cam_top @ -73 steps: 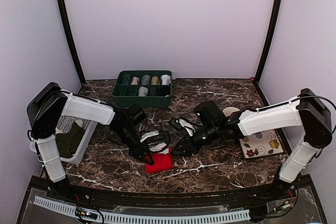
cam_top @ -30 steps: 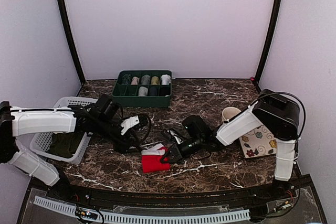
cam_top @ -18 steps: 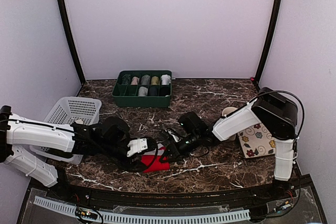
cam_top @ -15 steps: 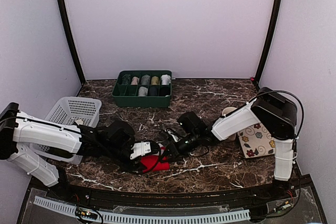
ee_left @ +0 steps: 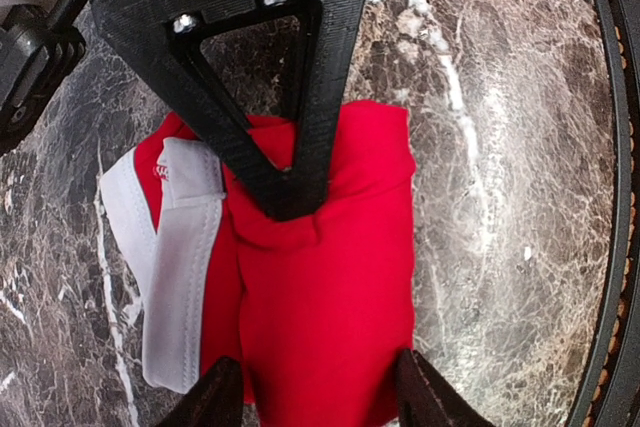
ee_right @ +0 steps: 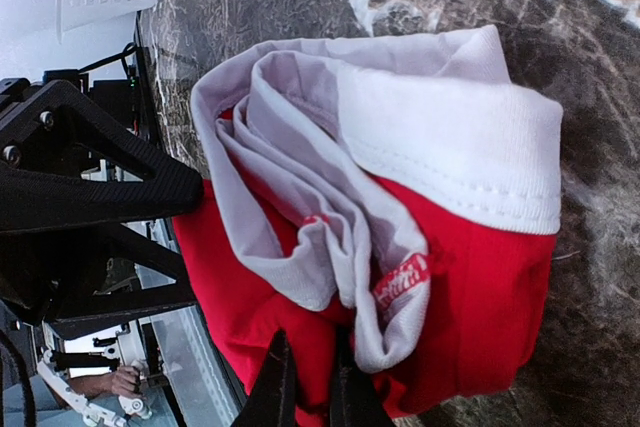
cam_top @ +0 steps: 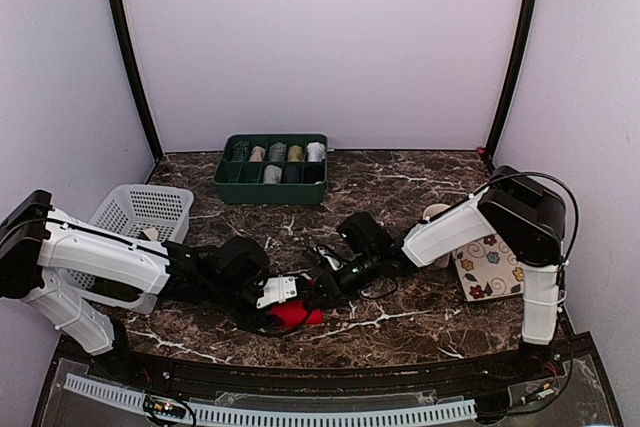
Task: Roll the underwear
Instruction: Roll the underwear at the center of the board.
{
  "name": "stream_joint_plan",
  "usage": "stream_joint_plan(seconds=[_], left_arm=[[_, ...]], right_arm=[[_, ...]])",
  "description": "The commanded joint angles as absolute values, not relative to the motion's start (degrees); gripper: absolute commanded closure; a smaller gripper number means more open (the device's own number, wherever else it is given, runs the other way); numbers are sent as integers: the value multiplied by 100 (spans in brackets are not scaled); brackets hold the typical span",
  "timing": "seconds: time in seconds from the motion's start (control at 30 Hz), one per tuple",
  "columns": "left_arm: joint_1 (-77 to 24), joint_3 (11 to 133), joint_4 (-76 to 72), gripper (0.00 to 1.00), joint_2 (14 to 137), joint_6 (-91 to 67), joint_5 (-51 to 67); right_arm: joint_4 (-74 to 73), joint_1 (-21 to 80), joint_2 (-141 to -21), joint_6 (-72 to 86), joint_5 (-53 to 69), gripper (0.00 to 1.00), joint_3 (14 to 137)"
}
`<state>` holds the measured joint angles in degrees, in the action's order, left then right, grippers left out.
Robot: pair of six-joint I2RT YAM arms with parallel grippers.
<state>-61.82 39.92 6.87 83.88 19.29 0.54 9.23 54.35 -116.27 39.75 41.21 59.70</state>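
The red underwear (cam_top: 297,313) lies folded on the marble table near the front, its white waistband bunched on one side (ee_left: 180,277). My left gripper (cam_top: 283,295) is open; in the left wrist view its fingertips (ee_left: 222,392) straddle the near end of the red fabric (ee_left: 330,287). My right gripper (cam_top: 322,287) meets it from the right. In the right wrist view it (ee_right: 310,387) is shut on a fold of red fabric beside the waistband (ee_right: 440,147). One right finger presses on the cloth in the left wrist view (ee_left: 290,177).
A green divided tray (cam_top: 226,179) of rolled garments stands at the back. A white basket (cam_top: 135,209) is at the left, a mug (cam_top: 437,215) and a floral mat (cam_top: 490,269) at the right. The table's front rim (ee_left: 612,197) runs close to the underwear.
My left arm swung toward the basket and back to the underwear and set its open fingers over it. My right gripper slid left onto the cloth.
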Motion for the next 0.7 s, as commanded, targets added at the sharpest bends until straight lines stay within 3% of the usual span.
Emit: stream_joint_plan(seconds=[0.0,0.67], left_arm=[[-6214,3858,557,45,8130,1945,-94],[-6214,3799,569,45,8050,1955,-253]], right_arm=[[178,5441,-11992,3955,3688,100,5884],[112,5443,-12065,3887,3689,100,5903]])
